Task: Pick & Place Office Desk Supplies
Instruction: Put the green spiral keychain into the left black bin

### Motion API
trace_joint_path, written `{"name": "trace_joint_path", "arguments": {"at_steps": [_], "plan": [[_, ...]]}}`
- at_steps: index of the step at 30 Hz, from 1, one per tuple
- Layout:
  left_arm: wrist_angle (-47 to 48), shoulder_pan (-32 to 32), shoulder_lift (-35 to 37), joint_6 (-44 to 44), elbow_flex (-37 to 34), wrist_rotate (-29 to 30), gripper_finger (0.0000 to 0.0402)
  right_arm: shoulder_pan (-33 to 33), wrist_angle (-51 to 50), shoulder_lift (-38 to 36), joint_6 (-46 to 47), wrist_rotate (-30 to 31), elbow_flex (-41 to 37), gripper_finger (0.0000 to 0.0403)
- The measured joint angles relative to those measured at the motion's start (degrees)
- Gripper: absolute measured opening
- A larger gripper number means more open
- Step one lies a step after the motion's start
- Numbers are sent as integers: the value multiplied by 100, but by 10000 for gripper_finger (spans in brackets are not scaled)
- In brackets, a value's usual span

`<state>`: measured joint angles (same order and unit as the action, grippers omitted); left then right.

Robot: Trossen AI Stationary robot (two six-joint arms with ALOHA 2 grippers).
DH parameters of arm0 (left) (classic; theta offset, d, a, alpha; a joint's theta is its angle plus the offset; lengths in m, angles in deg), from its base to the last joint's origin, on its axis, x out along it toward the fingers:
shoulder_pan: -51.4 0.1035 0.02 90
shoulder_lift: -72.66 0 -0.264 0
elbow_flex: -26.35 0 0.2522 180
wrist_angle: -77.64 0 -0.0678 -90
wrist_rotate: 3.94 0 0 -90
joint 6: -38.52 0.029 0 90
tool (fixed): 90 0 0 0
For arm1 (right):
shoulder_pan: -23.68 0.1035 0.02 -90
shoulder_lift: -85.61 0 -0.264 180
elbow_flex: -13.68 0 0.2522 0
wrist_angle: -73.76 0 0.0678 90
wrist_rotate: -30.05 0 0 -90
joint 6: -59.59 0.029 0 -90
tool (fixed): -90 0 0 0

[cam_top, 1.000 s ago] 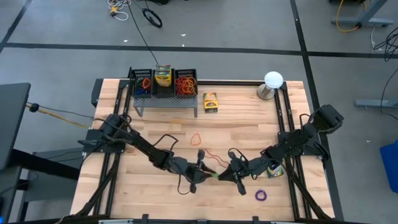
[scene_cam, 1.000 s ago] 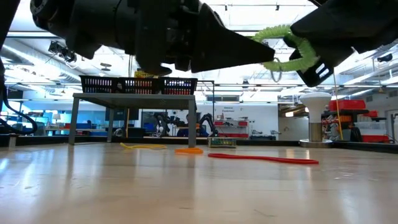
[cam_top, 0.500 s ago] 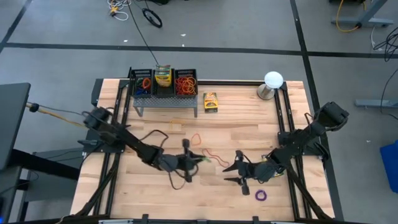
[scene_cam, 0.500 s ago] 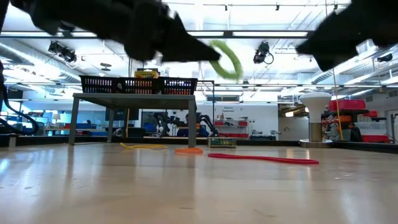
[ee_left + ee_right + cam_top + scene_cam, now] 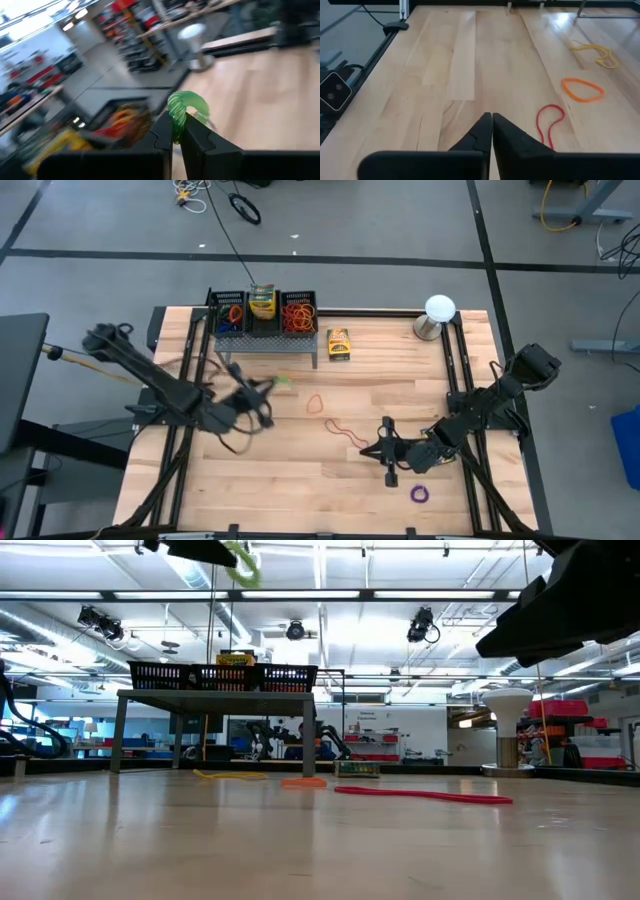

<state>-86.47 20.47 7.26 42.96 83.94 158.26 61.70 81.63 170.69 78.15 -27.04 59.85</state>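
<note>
A green rubber band (image 5: 187,103) is caught in my shut left gripper (image 5: 176,131), which is raised high over the table's left middle (image 5: 270,387), in front of the black tray on its metal stand (image 5: 262,320). In the low view the band (image 5: 243,560) shows near the top. My right gripper (image 5: 491,121) is shut on nothing, low over the near middle of the table (image 5: 385,450). A red band (image 5: 550,120), an orange band (image 5: 582,88) and a yellow band (image 5: 595,52) lie flat on the wood beyond it. A crayon box (image 5: 339,343) lies right of the stand. My left gripper pinches one end of the green rubber band (image 5: 178,124) between its two fingertips. The fingers point about level, toward the table's far right. The rest of the loop (image 5: 192,102) curls out past the tips, lifted clear of the table.
The tray holds a crayon box (image 5: 262,302) and heaps of bands (image 5: 298,315). A white ball on a metal base (image 5: 438,310) stands at the far right. A purple band (image 5: 420,493) lies near the front edge by the right arm.
My left gripper has risen and drawn back toward the table's far left, tipping up to about level, carrying the green band clear of the table. My right gripper opened, let go of the band's other end and shut again, staying where it was.
</note>
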Motion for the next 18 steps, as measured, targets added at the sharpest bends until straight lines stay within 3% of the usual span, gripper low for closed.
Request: {"name": "trace_joint_path", "arguments": {"at_steps": [7, 13, 18], "plan": [[1166, 599, 1329, -273, 131, 435, 19, -9, 10, 0, -93, -1, 0, 6], [2211, 1618, 1781, -300, 609, 457, 19, -103, 44, 0, -87, -12, 0, 14], [3814, 2595, 1804, -1232, 1203, -264, 19, -138, 42, 1, -113, -37, 0, 4]]}}
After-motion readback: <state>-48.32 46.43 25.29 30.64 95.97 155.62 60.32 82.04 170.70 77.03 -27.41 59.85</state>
